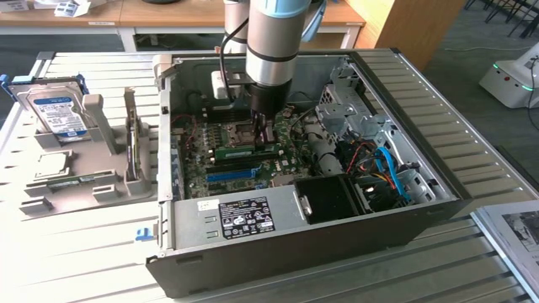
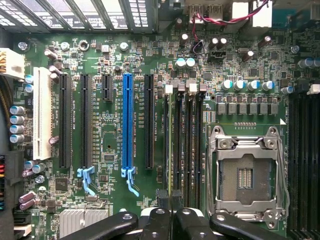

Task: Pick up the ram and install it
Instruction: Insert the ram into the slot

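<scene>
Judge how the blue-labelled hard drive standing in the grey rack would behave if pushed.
The hard drive looks metal-cased, so probably stiff and heavy for its size. Standing on edge in the grey rack, it might tip rather than slide.

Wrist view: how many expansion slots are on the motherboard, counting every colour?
6, side by side: one white slot, two long black slots, a short black slot, the blue slot, then another long black slot beside the memory slots. More could lie outside the picture.
</scene>
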Tool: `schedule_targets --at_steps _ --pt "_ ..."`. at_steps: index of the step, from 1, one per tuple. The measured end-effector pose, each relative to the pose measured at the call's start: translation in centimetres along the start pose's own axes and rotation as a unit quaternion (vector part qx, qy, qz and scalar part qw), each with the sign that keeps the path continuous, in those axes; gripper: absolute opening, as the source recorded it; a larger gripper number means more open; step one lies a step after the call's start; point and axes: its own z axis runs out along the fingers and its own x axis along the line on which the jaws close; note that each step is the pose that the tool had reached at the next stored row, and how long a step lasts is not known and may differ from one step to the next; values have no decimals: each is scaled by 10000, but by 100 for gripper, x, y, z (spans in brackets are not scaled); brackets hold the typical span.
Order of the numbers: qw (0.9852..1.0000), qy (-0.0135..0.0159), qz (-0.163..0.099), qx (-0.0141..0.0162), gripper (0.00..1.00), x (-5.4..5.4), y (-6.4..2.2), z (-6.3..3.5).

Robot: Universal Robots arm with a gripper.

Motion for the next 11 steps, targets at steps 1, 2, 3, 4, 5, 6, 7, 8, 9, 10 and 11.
schedule_targets --at_steps 1,2,3,4,5,6,7,8,9,10,11 --pt "10000 0 0 0 11 0 0 2" --pt "10000 -1 0 0 11 0 0 4" --pt "10000 -1 0 0 11 0 0 6" --pt "10000 0 0 0 11 0 0 8" --pt "10000 0 0 0 11 0 0 12" --pt "10000 0 0 0 11 0 0 14" --pt "10000 0 0 0 11 0 0 17" --pt "10000 -1 0 0 11 0 0 19" --pt "10000 -1 0 0 11 0 0 22" --pt "10000 0 0 0 11 0 0 25" --pt "10000 -1 0 0 11 0 0 28"
